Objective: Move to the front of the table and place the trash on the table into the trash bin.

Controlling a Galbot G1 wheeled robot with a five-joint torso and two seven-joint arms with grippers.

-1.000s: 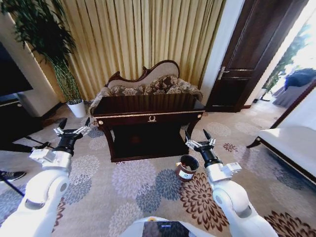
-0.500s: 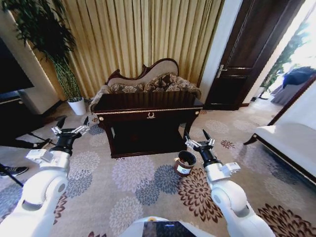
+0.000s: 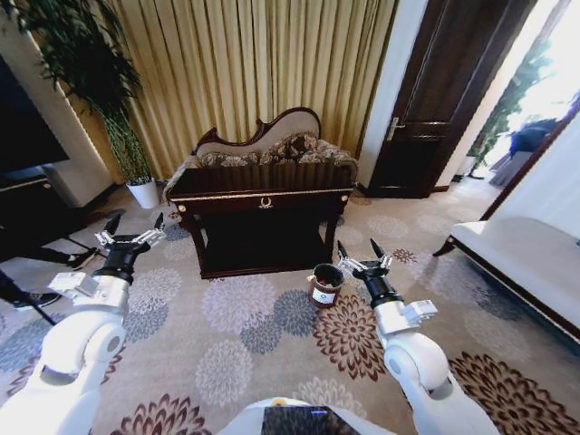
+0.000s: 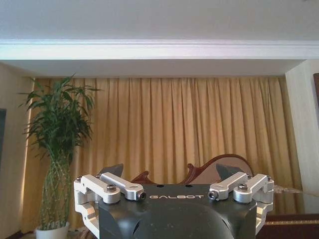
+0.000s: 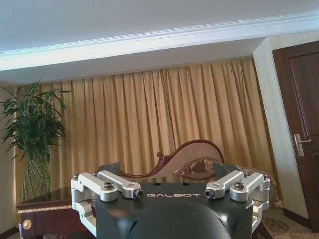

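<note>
Both tools are held wide apart and empty, left tool [image 3: 134,234] and right tool [image 3: 362,258]. The surface [image 3: 261,194] stands ahead of both, the trash bin [image 3: 323,285] just beside the right tool. The trash cannot be made out; it is judged light, crushable, best pinched mid-body.

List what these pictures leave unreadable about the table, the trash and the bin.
- Table top, head view: seen at a shallow angle from afar; no trash can be made out on it.
- Trash bin inside, head view: too small and dark to tell its contents.
- Table, left wrist view: mostly hidden behind the left tool.
</note>
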